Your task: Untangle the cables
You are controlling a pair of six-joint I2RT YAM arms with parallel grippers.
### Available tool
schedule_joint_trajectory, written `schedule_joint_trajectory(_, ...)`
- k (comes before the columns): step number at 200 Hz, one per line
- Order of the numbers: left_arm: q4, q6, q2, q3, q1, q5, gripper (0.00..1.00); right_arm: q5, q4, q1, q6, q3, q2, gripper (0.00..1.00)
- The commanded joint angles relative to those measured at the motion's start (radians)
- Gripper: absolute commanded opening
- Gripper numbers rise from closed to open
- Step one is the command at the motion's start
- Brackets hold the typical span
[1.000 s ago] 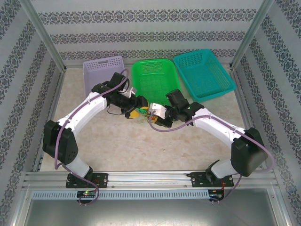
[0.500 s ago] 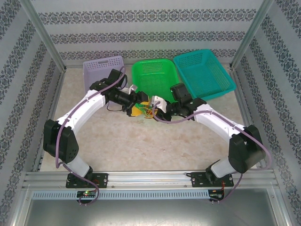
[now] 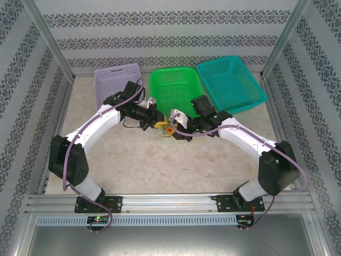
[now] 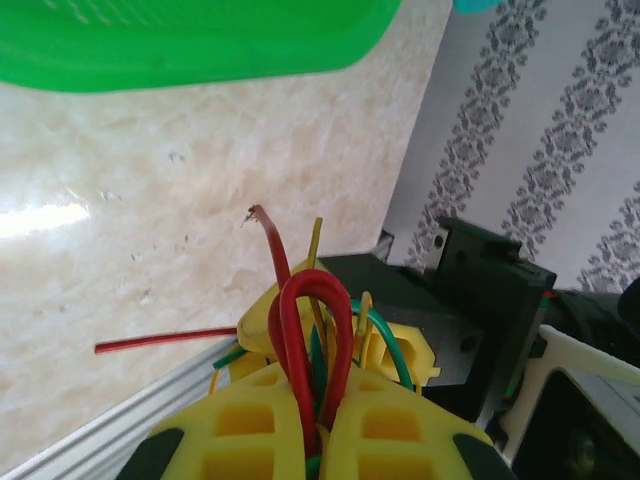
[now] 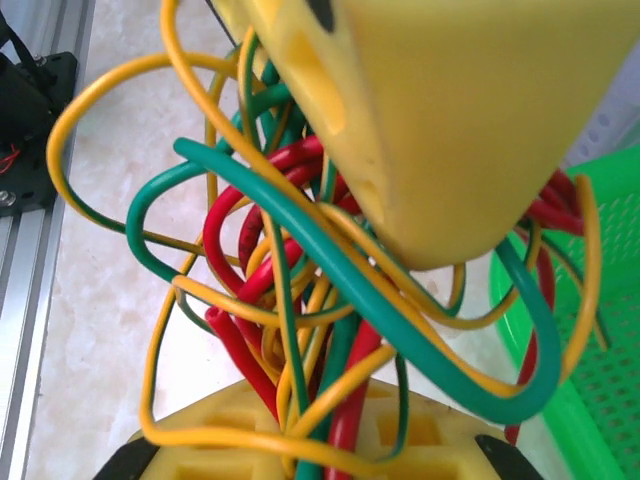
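The cables (image 3: 167, 128) are a small knot of red, green and yellow wires held well above the table between my two grippers, near the green basket's front edge. My left gripper (image 3: 161, 125) comes in from the left. In the left wrist view its yellow fingers (image 4: 250, 430) are shut on a red loop (image 4: 318, 295) with green and yellow strands beside it. My right gripper (image 3: 175, 128) comes in from the right. In the right wrist view the tangle (image 5: 300, 270) runs down between its yellow fingers (image 5: 230, 440), which are shut on several strands; the left gripper's finger (image 5: 450, 110) looms above.
Three baskets stand in a row at the back: purple (image 3: 114, 80), green (image 3: 173, 88) and teal (image 3: 232, 85). The green basket's rim (image 4: 200, 50) lies close beyond the tangle. Bare marble table (image 3: 160, 165) spreads in front. Metal frame rails line both sides.
The right gripper lifted the tangle a little. In the last half second the left gripper's jaws closed on the red loop. The right gripper stayed shut.
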Motion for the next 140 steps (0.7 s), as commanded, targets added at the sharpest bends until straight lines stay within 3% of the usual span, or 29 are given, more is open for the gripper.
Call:
schedule_joint_trajectory(1, 0.033, -0.090, -0.089, -0.065, 0.001, -0.251, 0.00, 0.003, 0.055, 0.001, 0.230, 0.037, -0.017, 0.00)
schedule_joint_trajectory(37, 0.348, -0.365, -0.370, -0.352, -0.049, -0.661, 0.00, 0.064, 0.126, 0.011, 0.752, 0.016, 0.013, 0.00)
schedule_joint_trajectory(56, 0.482, -0.440, -0.490, -0.471, -0.098, -0.857, 0.00, 0.074, 0.148, 0.011, 1.126, 0.001, 0.050, 0.00)
schedule_joint_trajectory(84, 0.574, -0.480, -0.563, -0.570, -0.104, -0.921, 0.00, -0.024, 0.303, 0.018, 1.666, -0.102, 0.102, 0.00)
schedule_joint_trajectory(102, 0.603, -0.498, -0.571, -0.602, -0.103, -0.905, 0.00, -0.079, 0.626, 0.039, 1.993, -0.207, 0.120, 0.00)
schedule_joint_trajectory(113, 0.603, -0.504, -0.573, -0.609, -0.103, -0.892, 0.00, -0.083, 0.643, 0.042, 2.035, -0.194, 0.115, 0.01)
schedule_joint_trajectory(124, 0.595, -0.515, -0.573, -0.613, -0.102, -0.880, 0.00, -0.091, 0.549, 0.038, 1.933, -0.116, 0.099, 0.17)
schedule_joint_trajectory(140, 0.558, -0.538, -0.573, -0.603, -0.102, -0.858, 0.00, -0.067, 0.328, 0.029, 1.660, -0.003, 0.057, 0.39)
